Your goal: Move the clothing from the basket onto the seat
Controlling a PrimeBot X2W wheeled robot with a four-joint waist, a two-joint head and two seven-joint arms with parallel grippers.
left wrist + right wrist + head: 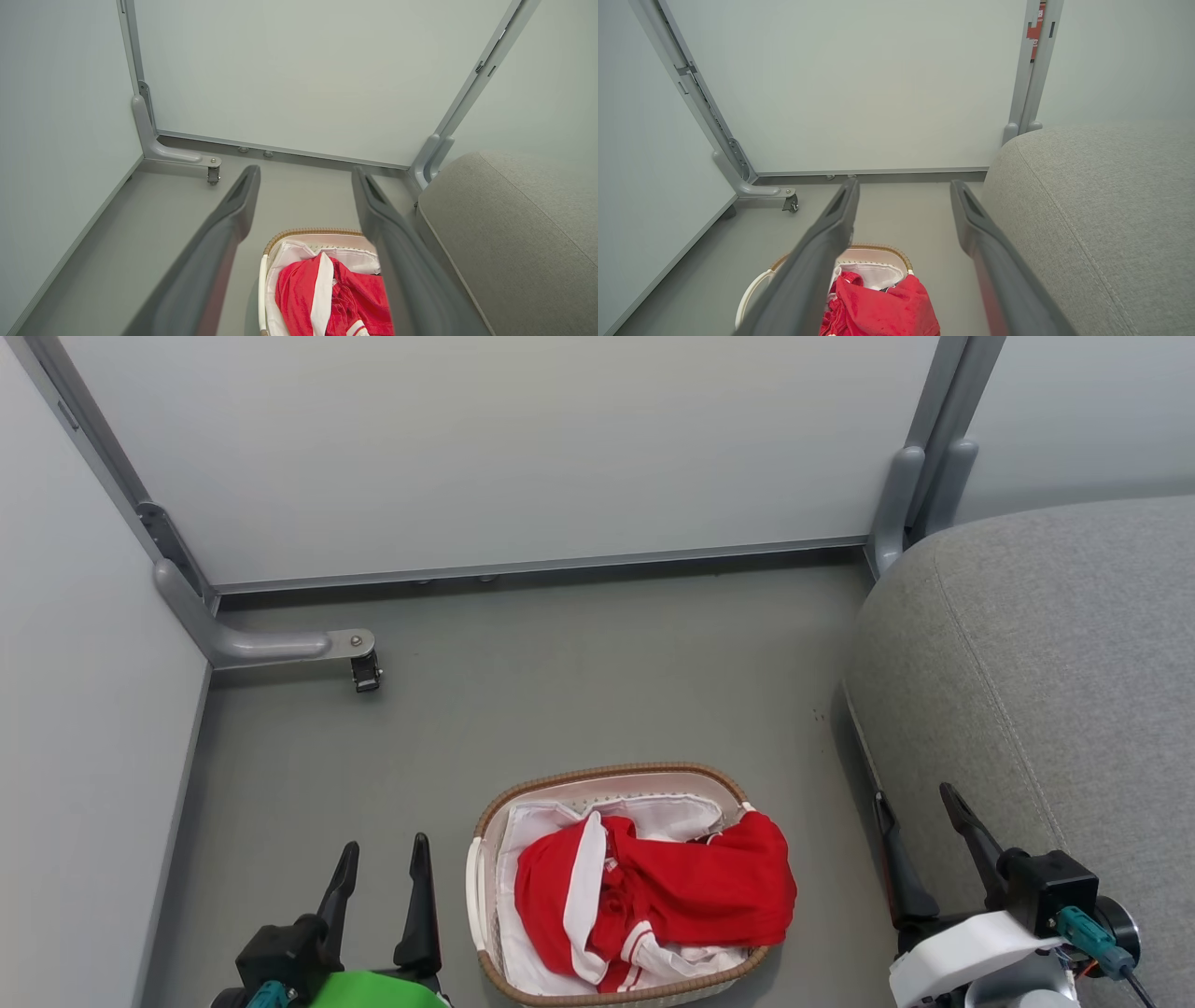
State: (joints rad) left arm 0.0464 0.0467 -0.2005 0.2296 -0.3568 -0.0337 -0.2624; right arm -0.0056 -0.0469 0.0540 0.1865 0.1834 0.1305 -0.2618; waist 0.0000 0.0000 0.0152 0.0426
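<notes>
The basket (597, 777), oval with a brown woven rim and a white liner, stands on the grey floor at bottom centre of the head view. Red clothing (681, 887) with white trim is heaped inside it, one edge draped over the right rim. The grey seat (1055, 681) rises at the right. My left gripper (385, 859) is open, just left of the basket. My right gripper (920, 807) is open between the basket and the seat's side. Both wrist views look past open fingers down at the basket (308, 233) (882, 249), the clothing (299, 294) (887, 308) and the seat (509, 233) (1101, 210).
White partition panels (504, 448) close off the back and the left side. A grey panel foot with a caster (366, 672) juts onto the floor at the back left. Another panel post (901, 504) stands by the seat's far corner. Bare floor (597, 672) lies beyond the basket.
</notes>
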